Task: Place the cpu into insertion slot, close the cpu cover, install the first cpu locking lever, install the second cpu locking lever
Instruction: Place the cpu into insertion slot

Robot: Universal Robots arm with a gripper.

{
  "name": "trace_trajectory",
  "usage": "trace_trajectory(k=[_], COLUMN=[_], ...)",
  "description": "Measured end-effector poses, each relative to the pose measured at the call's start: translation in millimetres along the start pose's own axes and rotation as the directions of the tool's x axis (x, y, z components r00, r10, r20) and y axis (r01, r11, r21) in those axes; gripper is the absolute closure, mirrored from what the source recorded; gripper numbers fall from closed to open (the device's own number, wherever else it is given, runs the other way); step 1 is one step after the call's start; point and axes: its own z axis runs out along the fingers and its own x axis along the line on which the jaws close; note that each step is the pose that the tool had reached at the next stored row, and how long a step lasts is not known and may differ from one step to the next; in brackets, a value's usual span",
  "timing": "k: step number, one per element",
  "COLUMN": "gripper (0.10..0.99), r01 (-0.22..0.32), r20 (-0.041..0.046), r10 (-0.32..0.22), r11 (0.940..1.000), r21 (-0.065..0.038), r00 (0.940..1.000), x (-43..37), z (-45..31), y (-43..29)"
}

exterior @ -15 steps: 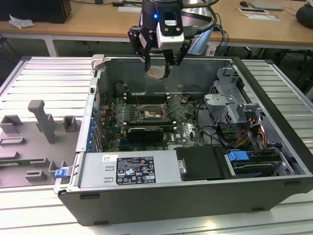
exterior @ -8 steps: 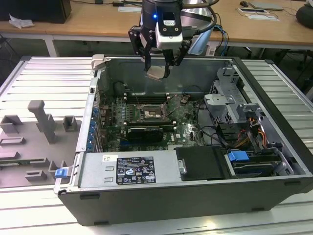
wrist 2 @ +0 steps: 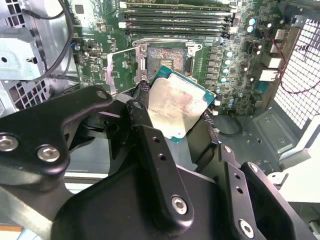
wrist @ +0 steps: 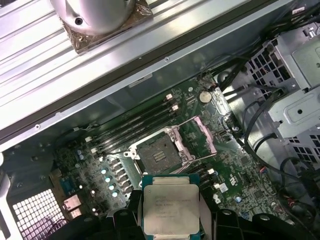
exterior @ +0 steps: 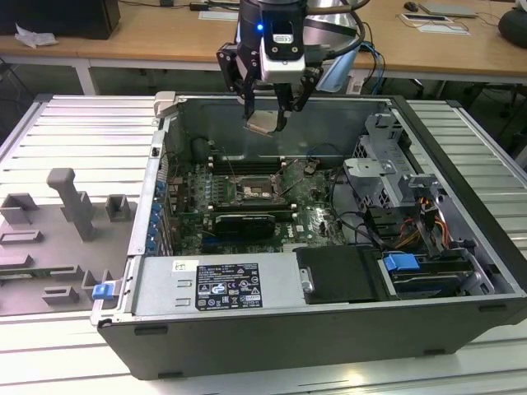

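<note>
My gripper (exterior: 263, 121) hangs above the open computer case, shut on the cpu (exterior: 262, 125), a flat pale square chip held tilted by its edges. Both wrist views show the cpu (wrist 2: 175, 107) (wrist: 171, 205) clamped between the black fingers (wrist 2: 137, 112). Below it, on the green board, the insertion slot (exterior: 253, 191) (wrist 2: 170, 54) (wrist: 159, 152) lies open and dark with nothing in it. The cpu cover (wrist: 204, 134) (wrist 2: 122, 70) is a silver frame flipped up beside the socket. The chip is well above the slot, touching nothing else.
Long black memory slots (exterior: 247, 160) run behind the socket, and a black ribbed card (exterior: 243, 222) lies in front of it. A drive cage with cables (exterior: 387, 169) stands at the exterior view's right. The power supply (exterior: 206, 284) lines the case front. A grey fixture (exterior: 70, 210) sits outside the case.
</note>
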Motion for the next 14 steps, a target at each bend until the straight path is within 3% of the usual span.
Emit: trace_trajectory(k=[14], gripper=[0.545], r01=[-0.065], r20=[0.0058], r10=[0.065], r11=[0.9979], r21=[-0.001], r00=[0.9979], x=[0.0], z=[0.5], y=[0.0])
